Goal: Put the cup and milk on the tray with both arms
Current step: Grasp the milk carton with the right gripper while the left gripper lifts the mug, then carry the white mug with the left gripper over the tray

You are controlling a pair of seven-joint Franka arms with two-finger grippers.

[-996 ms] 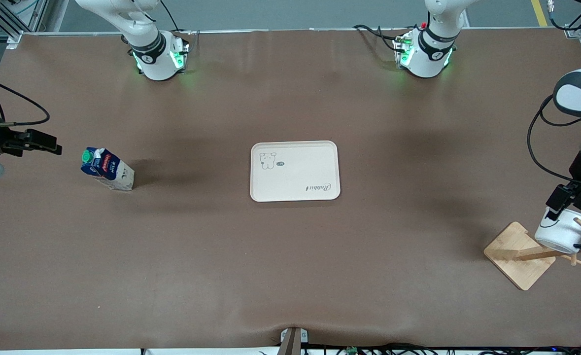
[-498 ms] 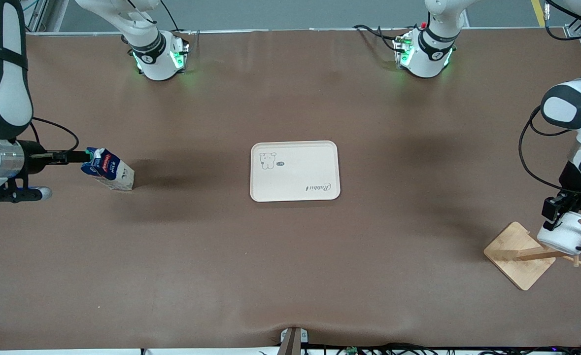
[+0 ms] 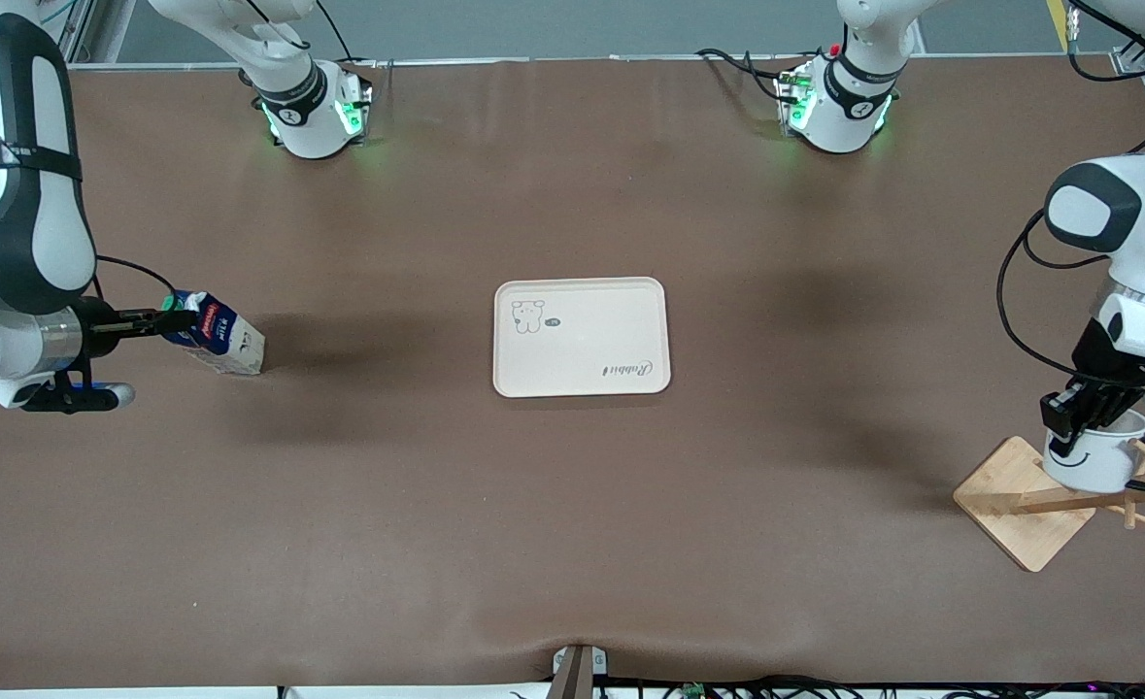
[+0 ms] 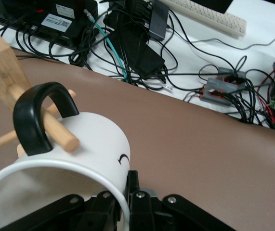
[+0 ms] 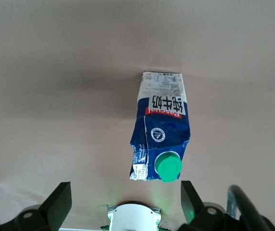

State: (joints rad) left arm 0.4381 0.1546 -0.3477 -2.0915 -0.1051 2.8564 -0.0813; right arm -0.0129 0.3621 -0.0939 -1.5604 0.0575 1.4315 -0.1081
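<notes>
Right gripper: at the right arm's end of the table, above the top of the milk, coming down at a slant. Fingers spread wide; in the right wrist view they show as two dark tips on either side of the carton's capped end, touching nothing.

Milk: stands on the table, well apart from the tray, toward the right arm's end. Gable top and green cap point at the wrist camera; the long axis runs away from the fingers toward the pale base. Judgement: closing on the blue upper body is what the next move turns on.

Tray: centre of the table, bare, bear drawing toward the right arm's end.

Left gripper: over the wooden rack at the left arm's end, clamped on the cup's rim, one finger inside and one outside the wall as the left wrist view shows it.

Cup: hangs tilted on the rack, a peg passing through its black handle. Judgement: it has to slide off along that peg before it can travel to the tray.

Nearer arm: each arm is at its own object; neither is near the tray.

Hard to make out: the milk's base contact in the front view, the rack's post cut off in the left wrist view, and the gripper's fingertips hidden by the cup wall.
</notes>
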